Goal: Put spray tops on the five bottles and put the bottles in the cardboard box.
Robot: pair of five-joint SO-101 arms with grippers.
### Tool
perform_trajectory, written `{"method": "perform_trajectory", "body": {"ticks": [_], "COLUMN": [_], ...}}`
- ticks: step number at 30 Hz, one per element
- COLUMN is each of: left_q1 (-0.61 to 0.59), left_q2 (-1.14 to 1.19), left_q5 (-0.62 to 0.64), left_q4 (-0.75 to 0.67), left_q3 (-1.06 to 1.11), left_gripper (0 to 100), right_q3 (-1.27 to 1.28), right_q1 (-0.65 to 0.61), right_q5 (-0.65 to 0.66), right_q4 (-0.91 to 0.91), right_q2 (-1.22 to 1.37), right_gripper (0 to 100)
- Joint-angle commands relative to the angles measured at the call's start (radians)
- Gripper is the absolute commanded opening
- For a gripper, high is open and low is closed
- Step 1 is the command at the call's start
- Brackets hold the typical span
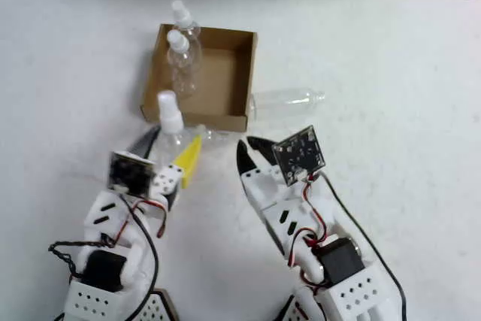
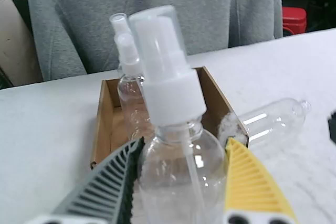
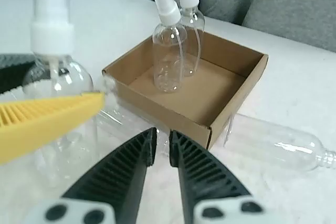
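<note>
- The left gripper, with one grey and one yellow finger, pinches the round body of a clear bottle. It holds the bottle upright just in front of the cardboard box's near wall.
- The right gripper has its black fingers drawn almost together with nothing between them. It sits near the box's front right corner, beside the left gripper.
- The white table carries the box, the loose bottle and both arms.
- The cardboard box is open-topped and sits at the middle of the table, beyond both grippers.
- A bottle with no top lies on its side on the table against the box's right wall, its open neck pointing away from the box.
- Two capped bottles stand upright inside the box at its left side. One is nearer the arms, and the other is just behind it at the far left corner.
- A white spray top under a clear cap sits on the neck of the held bottle.
</note>
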Motion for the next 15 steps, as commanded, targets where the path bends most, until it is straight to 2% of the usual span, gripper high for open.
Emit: {"method": "perform_trajectory", "body": {"ticks": [1,4,8,11,15], "left_q1": [-0.056,-0.082,-0.130,-0.117,-0.116], "left_q2": [-0.013,-0.013,-0.010,-0.007,0.087], "left_q5": [0.098,0.107,0.149,0.207,0.216], "left_q4": [-0.069,-0.107,-0.137,-0.132,-0.135], "left_q3": [-0.020,-0.028,-0.074,-0.112,-0.201], "left_gripper": [2,2,2,2,2], "right_q3": [0.127,0.253,0.399,0.405,0.407], "right_q1": [0.010,0.010,-0.084,-0.185,-0.240], "right_q5": [-0.028,-0.135,-0.158,-0.158,-0.158], "right_q4": [-0.128,-0.240,-0.355,-0.332,-0.263], "right_q2": [-0.048,-0.077,-0.139,-0.183,-0.232], "right_gripper": [1.6,1.6,1.5,1.5,1.5]}}
